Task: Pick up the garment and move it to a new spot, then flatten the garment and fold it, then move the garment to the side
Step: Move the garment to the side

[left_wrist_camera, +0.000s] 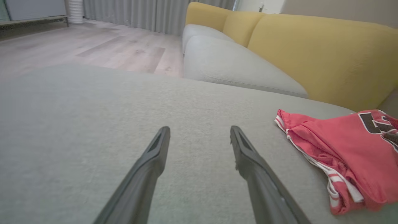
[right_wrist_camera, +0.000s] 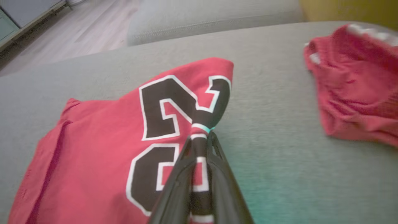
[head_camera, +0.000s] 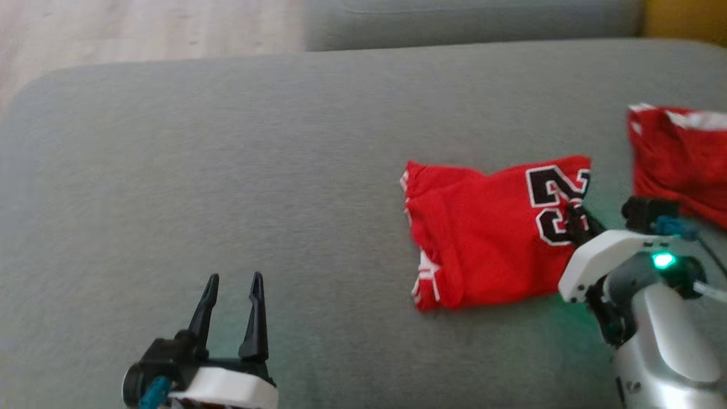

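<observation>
The garment (head_camera: 483,244) was seen in red, with black numerals outlined in white and white stripes along one edge. A second red cloth (head_camera: 676,159) was trimmed in white. The sofa seat (head_camera: 227,170) was coloured grey, the backrest (left_wrist_camera: 311,53) yellow.

A broad grey upholstered seat (left_wrist_camera: 77,124) spreads in front. Beyond it stands a grey sofa cushion (left_wrist_camera: 230,65) with yellow backrests (left_wrist_camera: 326,56). Pale wood-plank floor (left_wrist_camera: 93,46) runs to grey curtains (left_wrist_camera: 130,12) and a low grey cabinet (left_wrist_camera: 34,12).
</observation>
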